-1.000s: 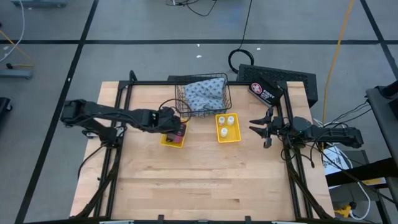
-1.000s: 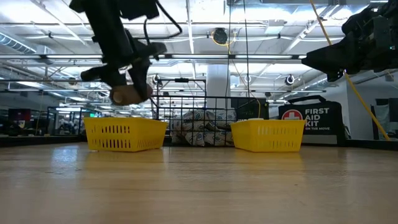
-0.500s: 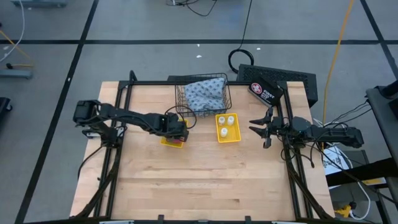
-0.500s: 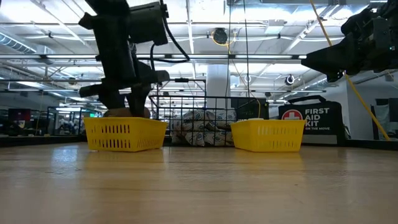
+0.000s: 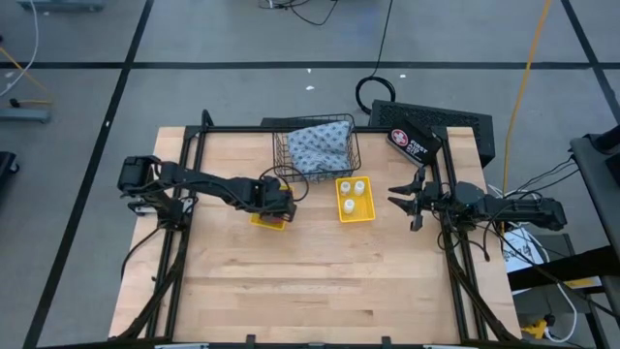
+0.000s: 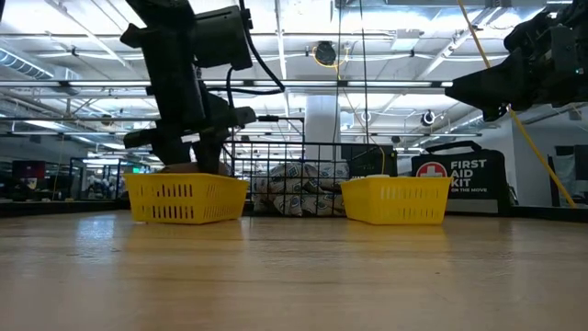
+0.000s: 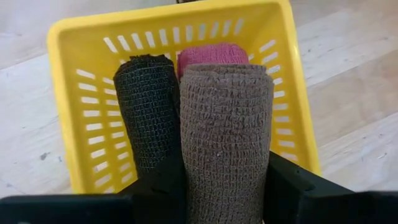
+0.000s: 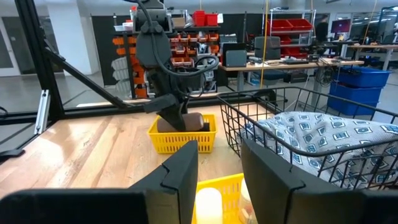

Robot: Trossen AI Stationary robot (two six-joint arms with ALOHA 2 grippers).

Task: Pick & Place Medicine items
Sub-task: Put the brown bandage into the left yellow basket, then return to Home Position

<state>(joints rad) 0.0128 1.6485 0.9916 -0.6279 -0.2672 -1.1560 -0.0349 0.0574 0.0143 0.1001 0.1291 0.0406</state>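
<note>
My left gripper [image 5: 274, 207] hangs over the left yellow tray [image 7: 57, 93], shut on the brown oblong roll [image 7: 227, 137]. In that tray the black roll [image 7: 146, 102] and the pink roll [image 7: 208, 53] lie side by side. In the low view the brown roll [image 6: 184, 168] sits at the tray's rim. Three white bottles [image 5: 351, 192] stand in the right yellow tray [image 5: 355, 211]. The blue-grey patterned pouch [image 5: 316, 145] lies in the wire basket [image 5: 281, 155]. My right gripper [image 5: 397, 198] waits open, raised, right of the bottle tray. My left gripper holds the brown roll pinched between its two fingers [image 7: 165, 186], one on each long side near the roll's end [image 7: 227, 205]. The fingers come from above and lie along the roll. The roll sits level above the black and pink rolls; whether it rests on them I cannot tell.
A black first aid kit [image 5: 415, 143] lies at the table's far right corner. The wire basket [image 6: 294, 179] stands behind and between both trays. Bare wood [image 5: 320, 281] covers the near half of the table. Black frame rails [image 5: 179, 242] run along both sides.
My left gripper has come down, with the brown roll still in its fingers, from above the left tray to the level of the tray's rim. The roll now sits low over the black and pink rolls.
</note>
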